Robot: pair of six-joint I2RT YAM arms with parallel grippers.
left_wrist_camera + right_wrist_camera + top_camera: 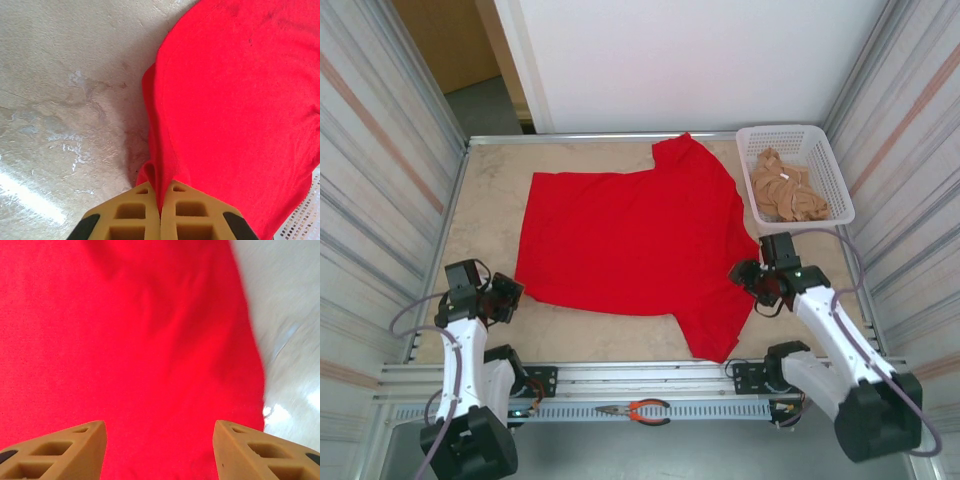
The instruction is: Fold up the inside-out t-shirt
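Grip, left: left gripper (160, 192) is shut, its fingers pressed together on a raised fold at the edge of the red t-shirt (240, 100).
Grip, right: right gripper (160, 427) is held with its jaws well apart just above the red cloth; nothing is clamped between them.
Surface: a pale, mottled, scuffed table (490, 200) is seen bare beside the left gripper and as a glossy strip to the right of the right gripper.
Room: ribbed side walls (370, 150) and a white back panel (700, 60) close in the table; a white basket (840, 185) holding a tan garment (783, 188) stands beyond the right gripper; pliers (640, 410) lie on the rail (650, 378) between the arm bases.
Shirt lie: the t-shirt is spread flat between the two grippers, its long axis running from one to the other, the straight hem toward the left gripper, the sleeves and shoulders toward the right gripper.
Hidden: the shirt's edge under the right gripper is covered in the top view; the right wrist view is blurred; a white meshed patch at the left wrist view's corner cannot be identified.
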